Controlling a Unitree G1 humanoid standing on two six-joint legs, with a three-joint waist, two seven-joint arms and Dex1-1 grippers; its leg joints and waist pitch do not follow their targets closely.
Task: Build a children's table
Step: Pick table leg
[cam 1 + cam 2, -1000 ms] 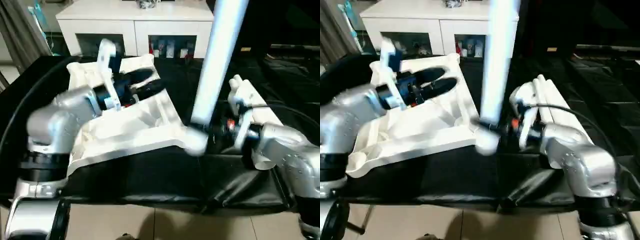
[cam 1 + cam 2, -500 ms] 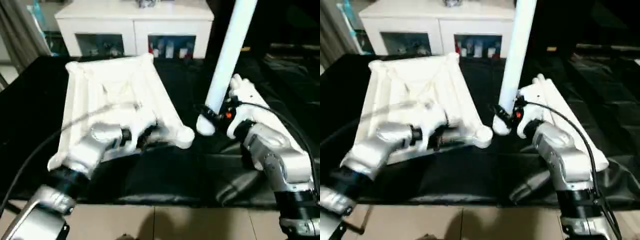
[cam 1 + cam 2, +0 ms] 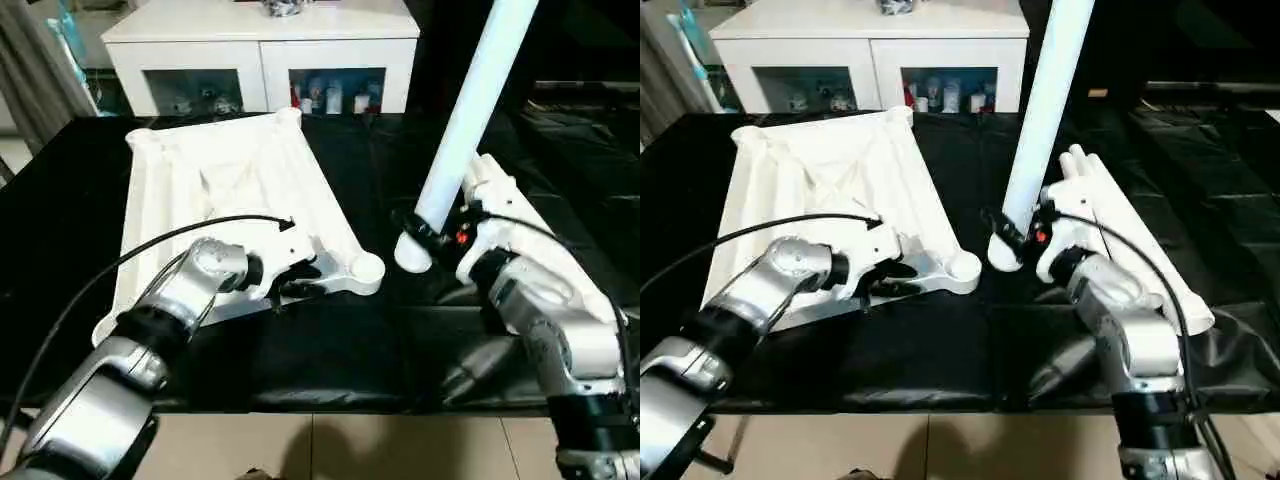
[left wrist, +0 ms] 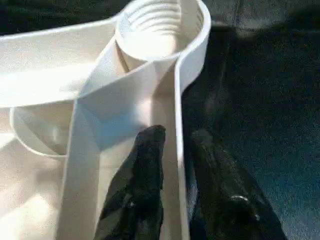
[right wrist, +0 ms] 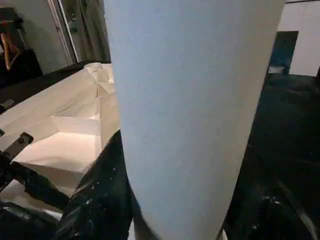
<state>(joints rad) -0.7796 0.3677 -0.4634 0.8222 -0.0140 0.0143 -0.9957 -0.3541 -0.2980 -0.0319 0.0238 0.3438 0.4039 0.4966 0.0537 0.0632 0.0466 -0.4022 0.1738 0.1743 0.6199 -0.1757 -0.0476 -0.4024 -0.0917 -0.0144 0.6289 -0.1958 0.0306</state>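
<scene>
**Desk:** What surface and room are seen?

**Caption:** A black-covered work table [image 3: 330, 350] is shown, its cloth creased along the front edge; pale floor tiles are glimpsed below; a white cabinet [image 3: 262, 48] with glass doors is set against the far side, small bottles being made out behind the glass.

**Desk:** What is hidden or hard to read?

**Caption:** The upper end of the raised leg [image 3: 470, 120] is cut off by the top of the frame; its flared lower end is partly masked by the right gripper [image 3: 432, 236]; the spare legs [image 3: 1130, 240] lying on the cloth are overlapped by the right forearm, so their number cannot be counted; dark curtains are only half seen at the far left.

**Desk:** Where is the table top placed, and how are the grippers set?

**Caption:** The table top [image 3: 225, 200] is laid upside down on the left half of the cloth, ribs upward; its near right corner socket [image 4: 160, 27] is seen just beside the foot of the raised leg, the two kept apart. The left gripper [image 4: 175, 150] is set astride the top's near rim wall beside that socket, one black finger [image 4: 142, 180] inside the wall and one outside; the fingers are drawn close about the wall, though firm contact cannot be told. The right gripper is clamped on the leg near its lower end, the leg being held steeply, tilted away to the right.
</scene>
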